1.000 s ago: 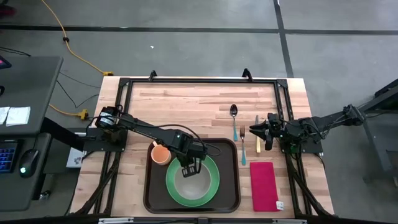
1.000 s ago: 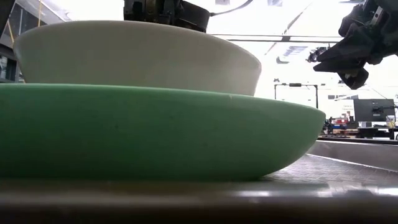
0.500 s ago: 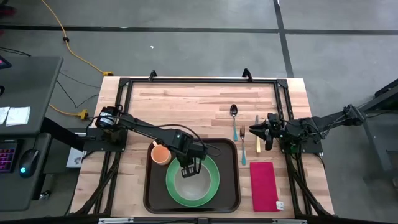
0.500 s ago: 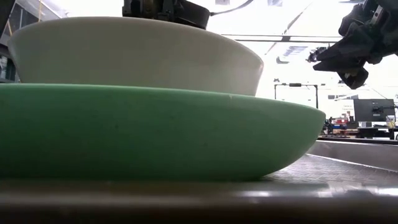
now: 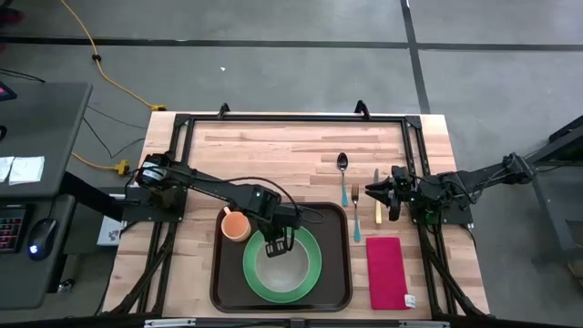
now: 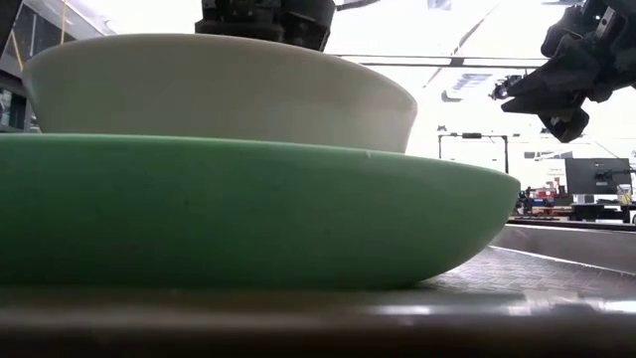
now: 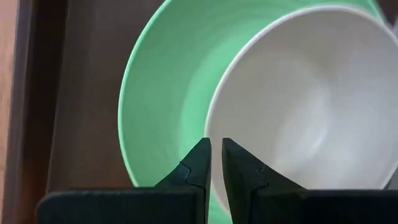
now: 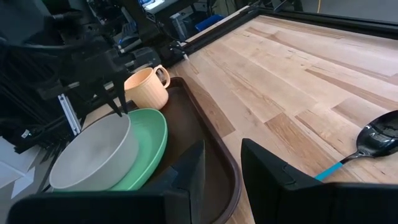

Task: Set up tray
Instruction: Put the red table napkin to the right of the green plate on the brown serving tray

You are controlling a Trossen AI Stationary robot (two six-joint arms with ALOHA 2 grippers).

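Note:
The dark brown tray [image 5: 219, 273] lies at the table's near edge. On it sits a green plate [image 5: 311, 273], and a white bowl [image 5: 278, 267] rests by its base on the plate [image 6: 248, 209]. A peach cup [image 5: 235, 225] stands in the tray's far left corner. My left gripper [image 5: 276, 248] points down at the bowl's far rim and is partly open. My right gripper [image 5: 373, 191] hangs open over the table's right side, beside the knife [image 5: 377, 199], with nothing between its fingers [image 8: 186, 180]. My left gripper is just above the bowl's rim [image 7: 210, 121] on the bowl's far side, not gripping it. The fingers come from above, pointing steeply down. The bowl [image 6: 219, 89] sits about level, its base on the green plate.
To the right of the tray lie a fork [image 5: 355, 205], a spoon [image 5: 342, 162], the knife and a red napkin [image 5: 386, 271]. Bare wood spreads across the table's far half [image 5: 273, 146]. A black frame [image 5: 291, 117] runs around the table's edges.
Half a second ago the bowl was nudged a little sideways, with one side of its rim raised. It has since settled back to where it was on the plate. My right gripper has kept still.

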